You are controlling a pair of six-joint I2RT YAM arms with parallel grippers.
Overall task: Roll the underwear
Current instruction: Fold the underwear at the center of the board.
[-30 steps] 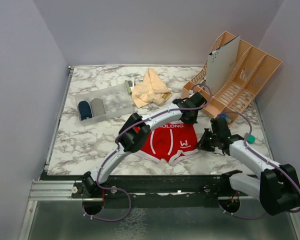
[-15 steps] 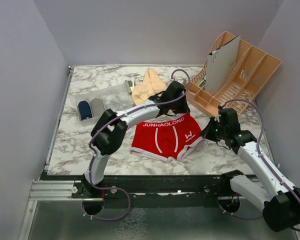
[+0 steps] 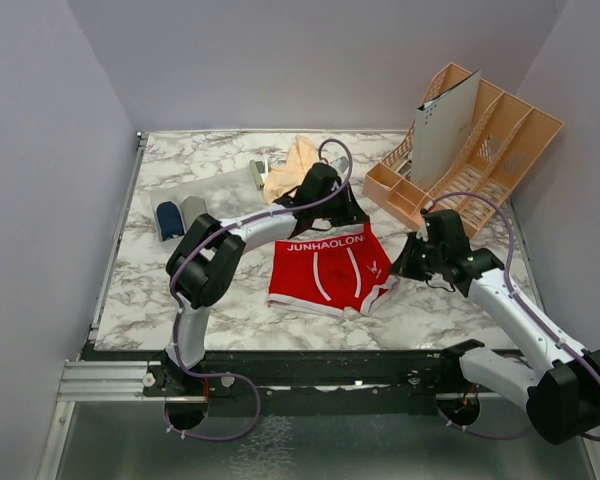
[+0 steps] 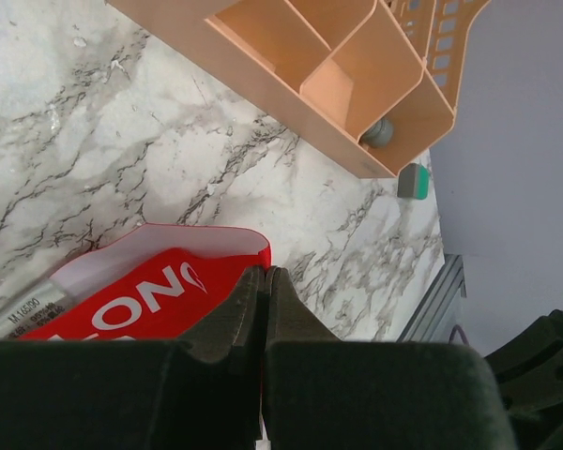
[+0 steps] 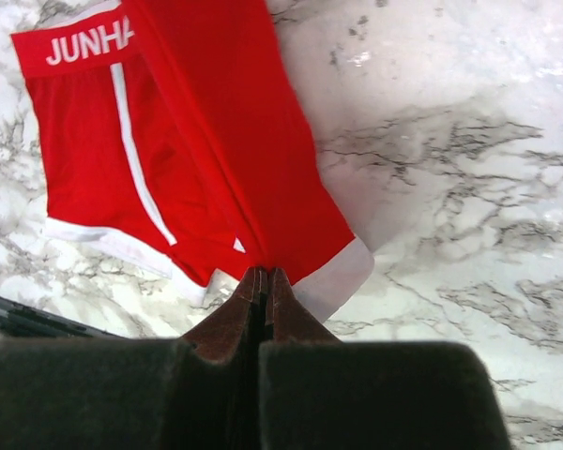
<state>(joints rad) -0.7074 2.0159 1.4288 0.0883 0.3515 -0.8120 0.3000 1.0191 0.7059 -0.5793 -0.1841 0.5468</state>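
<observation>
Top view: the lifted fold covers the last letter of the waistband print on the red underwear (image 3: 325,275). The left arm (image 3: 265,225) hides the peach underwear (image 3: 288,175) at 4 o'clock. Left wrist view: the organizer (image 4: 291,56) is cut off at 12 o'clock. Right wrist view: the right gripper (image 5: 263,274) hides the hem at 6 o'clock.

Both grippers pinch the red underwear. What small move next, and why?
Probably carry both pinches leftward to lay the right side over the middle: left gripper is shut on the waistband corner, right gripper on the leg hem, and the underwear is only partly folded.
</observation>
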